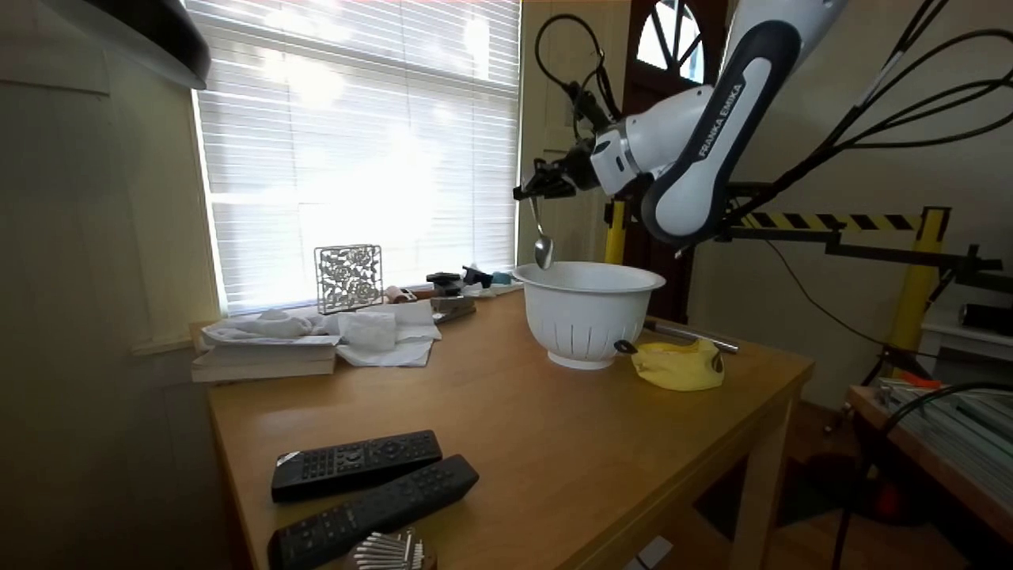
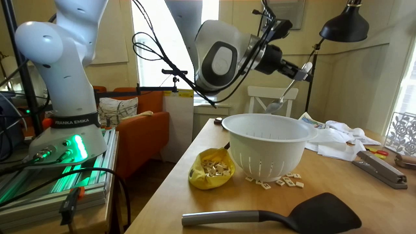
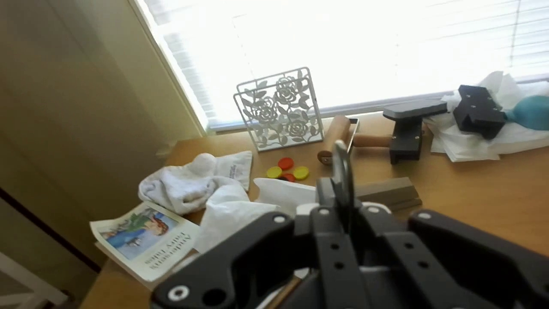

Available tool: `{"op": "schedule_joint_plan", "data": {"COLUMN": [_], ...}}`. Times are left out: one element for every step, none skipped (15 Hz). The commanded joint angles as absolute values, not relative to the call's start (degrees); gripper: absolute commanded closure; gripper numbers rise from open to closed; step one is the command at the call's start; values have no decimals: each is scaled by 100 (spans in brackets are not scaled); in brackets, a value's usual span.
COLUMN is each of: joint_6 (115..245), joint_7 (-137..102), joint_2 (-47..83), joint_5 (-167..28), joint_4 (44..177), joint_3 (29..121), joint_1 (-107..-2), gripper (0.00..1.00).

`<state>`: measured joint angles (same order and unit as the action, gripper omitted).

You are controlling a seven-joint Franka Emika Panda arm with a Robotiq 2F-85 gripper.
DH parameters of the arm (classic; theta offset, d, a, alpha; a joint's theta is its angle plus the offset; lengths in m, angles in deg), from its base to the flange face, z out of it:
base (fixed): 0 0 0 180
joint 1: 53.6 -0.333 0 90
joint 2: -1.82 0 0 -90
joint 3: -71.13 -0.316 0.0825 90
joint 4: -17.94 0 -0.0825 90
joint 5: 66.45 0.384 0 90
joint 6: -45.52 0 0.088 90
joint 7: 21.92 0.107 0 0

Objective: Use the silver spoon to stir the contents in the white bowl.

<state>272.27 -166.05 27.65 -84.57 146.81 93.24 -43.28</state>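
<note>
My gripper, seen in both exterior views (image 1: pixel 524 190) (image 2: pixel 305 75) and in the wrist view (image 3: pixel 341 206), is shut on the silver spoon (image 1: pixel 543 252). The spoon hangs slanted with its oval bowl end down (image 2: pixel 274 106); its handle end sticks up between the fingertips in the wrist view (image 3: pixel 344 171). The white bowl (image 1: pixel 586 317) (image 2: pixel 266 152) stands upright on the table, with slots in its wall. The spoon's tip is above the bowl's rim height, near the rim on the window side in an exterior view. The bowl's contents are hidden by its wall.
A yellow pouch (image 1: pixel 679 366) (image 2: pixel 211 172) full of letter tiles stands beside the bowl. Loose tiles (image 2: pixel 288 182) lie round its foot. A black spatula (image 2: pixel 325 214), a stapler (image 2: pixel 380 169), two remotes (image 1: pixel 356 463) and white cloths (image 1: pixel 372 331) lie on the table.
</note>
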Motion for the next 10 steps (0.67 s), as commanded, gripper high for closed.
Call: {"op": "schedule_joint_plan", "data": {"joint_6": [26192,25688,25420,25133,24925,24737,24556,24396,24272,24132], "joint_7": [-16069,-15750,-15379,-14975,-14514,-14059,-13628,-13186,-12829,-12521], "joint_2": [1775,1670,1642,1599,1554,1530,1546,1600,1747,1908], "joint_5": [-8611,-8772,-8993,-9280,-9639,-9993,-10380,-10776,-11103,-11363], "joint_4": [14969,14923,14839,14785,14780,14787,14802,14804,14790,14779], "joint_3": [9009,8837,8695,8454,8179,7885,7563,7191,6817,6425], "joint_1": [-4304,-4246,-4189,-4066,-3920,-3752,-3564,-3317,-3069,-2796], "gripper": [98,98,98,98,98,98,98,98,98,98]}}
